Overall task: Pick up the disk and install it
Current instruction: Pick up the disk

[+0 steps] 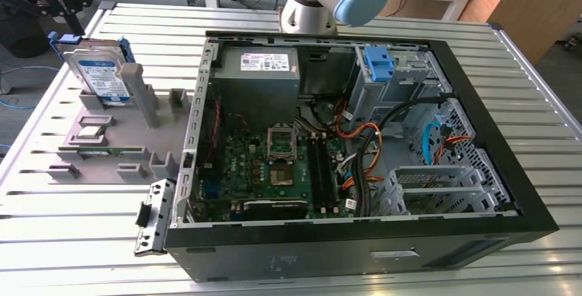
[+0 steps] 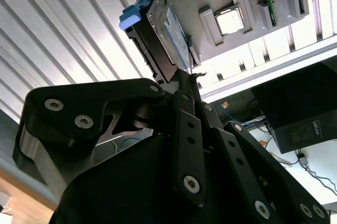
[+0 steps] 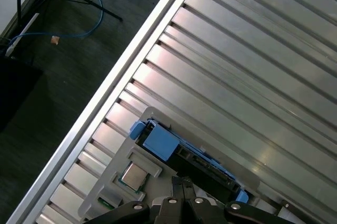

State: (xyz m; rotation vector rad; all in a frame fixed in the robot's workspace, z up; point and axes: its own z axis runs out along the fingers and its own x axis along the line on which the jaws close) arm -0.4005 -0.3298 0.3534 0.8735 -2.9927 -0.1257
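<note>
Above the disk, jaws sit closed, empty.

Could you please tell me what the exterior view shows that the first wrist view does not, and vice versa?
The exterior view gives the open computer case with its motherboard, and the disk's labelled face. The first wrist view gives the disk's narrow top edge and black stand legs on the floor. Both show the disk upright in the grey fixture.
</note>
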